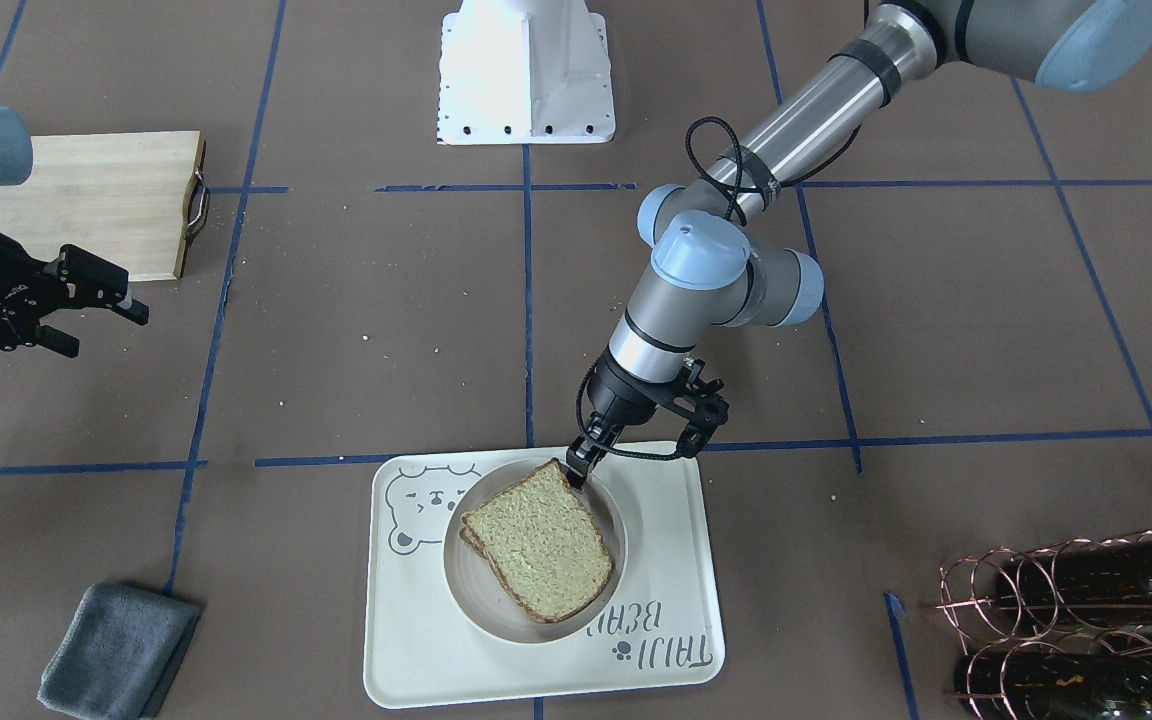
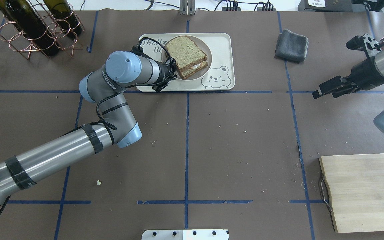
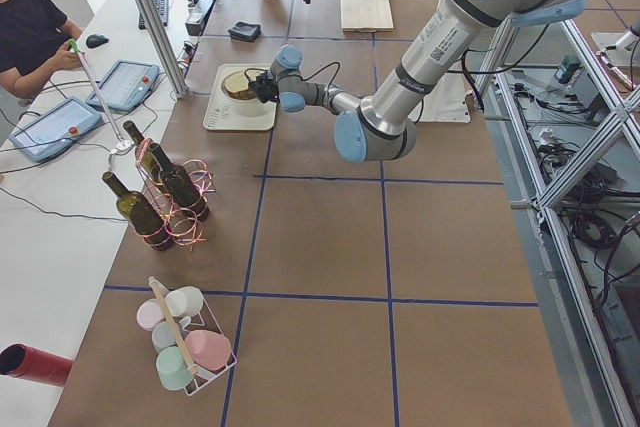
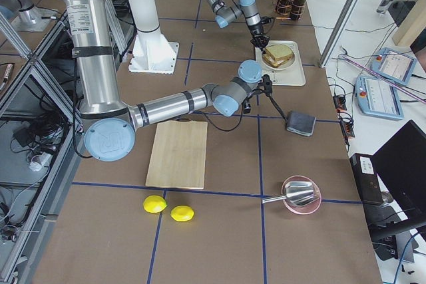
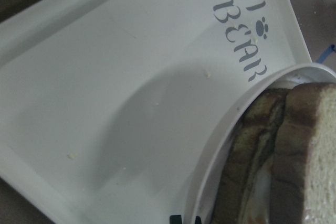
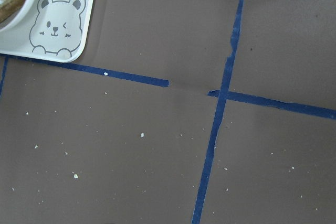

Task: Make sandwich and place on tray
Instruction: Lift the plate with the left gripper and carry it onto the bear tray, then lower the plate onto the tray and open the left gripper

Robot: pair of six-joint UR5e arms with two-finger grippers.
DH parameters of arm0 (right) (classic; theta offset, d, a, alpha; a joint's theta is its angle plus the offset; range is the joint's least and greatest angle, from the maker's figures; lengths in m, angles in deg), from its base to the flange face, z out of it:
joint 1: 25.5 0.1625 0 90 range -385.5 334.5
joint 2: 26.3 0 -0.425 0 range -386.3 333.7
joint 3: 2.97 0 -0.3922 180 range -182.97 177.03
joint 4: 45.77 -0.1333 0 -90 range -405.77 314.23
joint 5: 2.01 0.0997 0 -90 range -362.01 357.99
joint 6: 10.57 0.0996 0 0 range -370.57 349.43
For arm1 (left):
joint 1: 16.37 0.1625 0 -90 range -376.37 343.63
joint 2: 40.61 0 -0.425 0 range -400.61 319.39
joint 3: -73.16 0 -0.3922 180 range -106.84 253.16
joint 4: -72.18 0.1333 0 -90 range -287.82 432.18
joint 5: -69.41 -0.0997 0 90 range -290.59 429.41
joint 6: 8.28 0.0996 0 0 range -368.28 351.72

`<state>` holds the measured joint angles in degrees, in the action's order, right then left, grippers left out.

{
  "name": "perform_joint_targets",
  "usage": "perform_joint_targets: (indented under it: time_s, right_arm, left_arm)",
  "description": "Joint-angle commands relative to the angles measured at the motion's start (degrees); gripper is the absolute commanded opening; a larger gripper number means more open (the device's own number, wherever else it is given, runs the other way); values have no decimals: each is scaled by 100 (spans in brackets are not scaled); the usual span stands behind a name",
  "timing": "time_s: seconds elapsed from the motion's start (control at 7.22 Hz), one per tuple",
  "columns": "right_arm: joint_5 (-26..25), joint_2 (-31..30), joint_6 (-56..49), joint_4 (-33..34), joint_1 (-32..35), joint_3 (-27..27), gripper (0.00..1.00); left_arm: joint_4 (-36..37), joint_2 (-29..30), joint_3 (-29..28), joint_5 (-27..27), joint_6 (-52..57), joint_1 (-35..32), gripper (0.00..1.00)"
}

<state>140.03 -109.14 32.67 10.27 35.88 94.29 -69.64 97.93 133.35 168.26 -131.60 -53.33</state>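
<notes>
The sandwich (image 2: 186, 53) sat assembled, two bread slices with egg white showing between them. It lay on a small round plate (image 2: 210, 57) inside the tray (image 2: 223, 43), at the desk's 12 o'clock in the overhead view. The task looked all but finished: the sandwich was built and on the tray, and probably the arm had only to let go and pull clear. The left gripper (image 1: 576, 470) stood at the plate's 7 o'clock, its fingers (image 5: 175, 219) drawn almost together astride the rim, seemingly pinching it. The right gripper (image 1: 108, 330) hung near 2 o'clock, fingers spread wide and empty. A grey cloth (image 2: 291, 40) lay at 1 o'clock, a wire bottle rack (image 2: 35, 30) at 11 and a wooden cutting board (image 2: 365, 191) at 4, all well apart from the tray. Only the sandwich's corner, just beside the fingers, risked a nudge on withdrawal.
</notes>
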Motion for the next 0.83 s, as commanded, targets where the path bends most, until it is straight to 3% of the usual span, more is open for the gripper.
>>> perform_joint_targets:
  time_s: [0.0,0.14,0.28,0.55,0.69]
  right_arm:
    - [-1,14,0,11,-21,-6,100]
    - [-1,14,0,12,-21,-6,100]
    - [-1,14,0,12,-21,-6,100]
    - [-114,14,9,46,-38,3,100]
    - [-350,49,-8,325,-12,38,100]
  left_arm:
    - [-21,15,1,20,116,-4,30]
    - [14,7,71,38,368,-39,39]
    - [49,-341,568,55,580,-92,39]
    - [730,-1386,1971,746,1262,-275,37]
    - [1196,-2043,2849,819,2303,-346,37]
